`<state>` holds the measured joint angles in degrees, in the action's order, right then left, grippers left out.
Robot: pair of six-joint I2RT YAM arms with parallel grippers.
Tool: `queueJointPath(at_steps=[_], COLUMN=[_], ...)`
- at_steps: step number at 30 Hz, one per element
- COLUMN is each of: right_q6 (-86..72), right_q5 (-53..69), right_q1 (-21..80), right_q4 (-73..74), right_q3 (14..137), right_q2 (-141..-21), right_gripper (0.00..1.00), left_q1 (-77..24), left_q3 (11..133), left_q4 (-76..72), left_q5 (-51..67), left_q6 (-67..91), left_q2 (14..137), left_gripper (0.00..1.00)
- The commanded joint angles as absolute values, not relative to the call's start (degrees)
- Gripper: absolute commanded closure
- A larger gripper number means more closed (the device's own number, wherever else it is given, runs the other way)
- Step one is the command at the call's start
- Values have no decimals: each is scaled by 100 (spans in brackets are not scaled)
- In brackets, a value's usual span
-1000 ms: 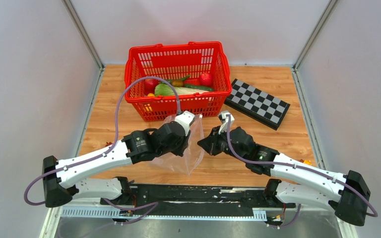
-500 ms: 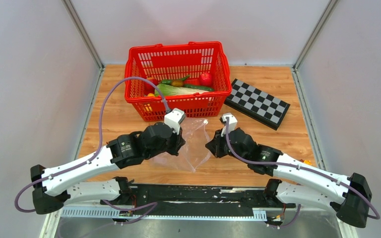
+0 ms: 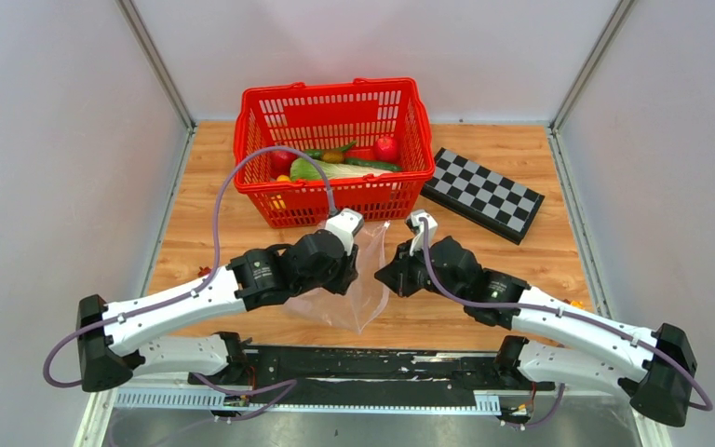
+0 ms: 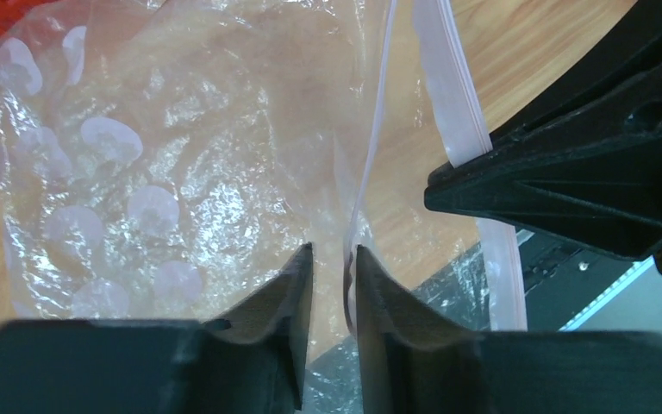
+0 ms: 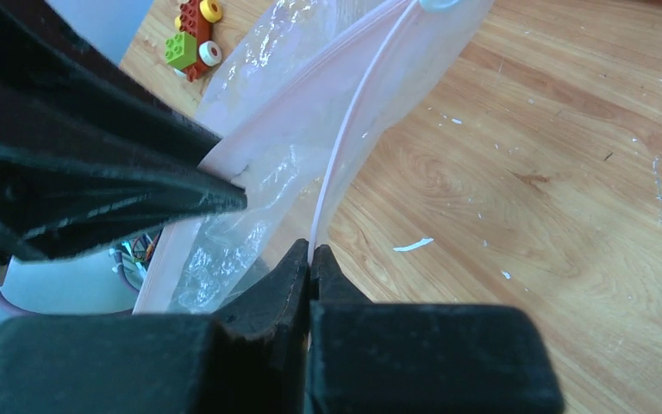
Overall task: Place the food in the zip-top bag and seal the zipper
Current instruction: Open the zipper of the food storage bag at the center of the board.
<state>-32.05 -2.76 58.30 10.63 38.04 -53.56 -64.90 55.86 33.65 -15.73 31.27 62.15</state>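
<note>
The clear zip-top bag [image 3: 358,284] with whitish ovals hangs between my two grippers in front of the red basket [image 3: 335,88]. My right gripper [image 5: 310,248] is shut on one lip's zipper strip [image 5: 345,147]. In the top view it [image 3: 382,277] is at the bag's right side. My left gripper [image 4: 332,252] has its jaws a narrow gap apart, with the other lip's zipper edge [image 4: 371,147] running between them against the right finger. The bag [image 4: 138,172] looks empty. The lettuce [image 3: 326,170], cucumber [image 3: 372,165] and red apples [image 3: 386,147] lie in the basket.
A black-and-white checkerboard [image 3: 484,194] lies at the right behind my right arm. Small toy blocks [image 5: 194,34] sit on the wood left of the bag. A small orange toy [image 3: 574,303] is at the table's right edge. The basket stands just behind the bag.
My left gripper pulled back to the left, then came forward again to the bag's mouth. The bag stayed hanging between my grippers throughout. My right gripper kept its hold.
</note>
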Motion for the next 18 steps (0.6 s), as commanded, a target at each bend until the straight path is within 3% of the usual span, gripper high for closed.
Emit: queueJointPath(at_steps=[1,3,4,11,16,18], right_q6=[-3266,-3222,-3177,-2850,-2449,-2195], right_q5=[-187,-269,-375,-1594,-912,-538], right_q1=[5810,5806,5809,5805,5808,5809], right_q4=[734,801,891,2368,2277,2076], right_q3=[4023,3997,4008,4517,4839,4978], right_q2=[-5381,-5400,-5430,-5920,-5899,-5727], right_gripper=[100,100,100,100,98,88], left_q1=[-6521,-6521,-6521,-6521,-6522,-6526], left_q3=[5780,5750,5731,5807,5826,5802], left_q4=[3367,3372,3376,4048,4160,4142], left_q5=[-1657,-1747,-1825,-3005,-3161,-3148], left_q6=[3146,3162,3188,3616,3734,3764], left_q2=[6167,6064,6002,5510,5500,5578], left_gripper=[78,98,100,100,100,100])
